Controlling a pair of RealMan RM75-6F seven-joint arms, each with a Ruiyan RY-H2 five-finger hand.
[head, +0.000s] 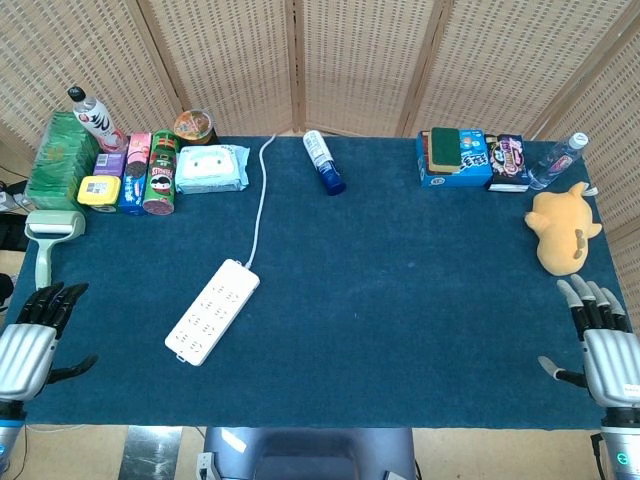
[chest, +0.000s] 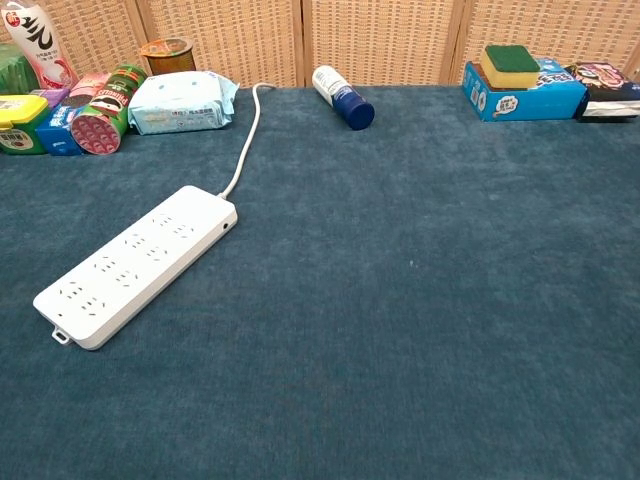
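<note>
My left hand (head: 28, 340) hovers at the table's near left corner, fingers spread, holding nothing; the lint roller (head: 45, 240) lies just beyond it. At the near right corner my right hand (head: 603, 345) is likewise open and empty, with the yellow plush toy (head: 560, 228) a short way beyond its fingertips. Neither hand shows in the chest view. A white power strip (head: 212, 311) (chest: 138, 262) lies left of centre, its cord (head: 262, 195) running to the back edge.
Along the back left stand a green box (head: 58, 158), a bottle (head: 92, 118), snack cans and packets, a Pringles can (head: 161, 176) and a wipes pack (head: 212, 168). A spray bottle (head: 323, 162) lies at back centre. A blue box with sponge (head: 455, 157), a snack bag (head: 509, 162) and a water bottle (head: 556, 160) sit back right.
</note>
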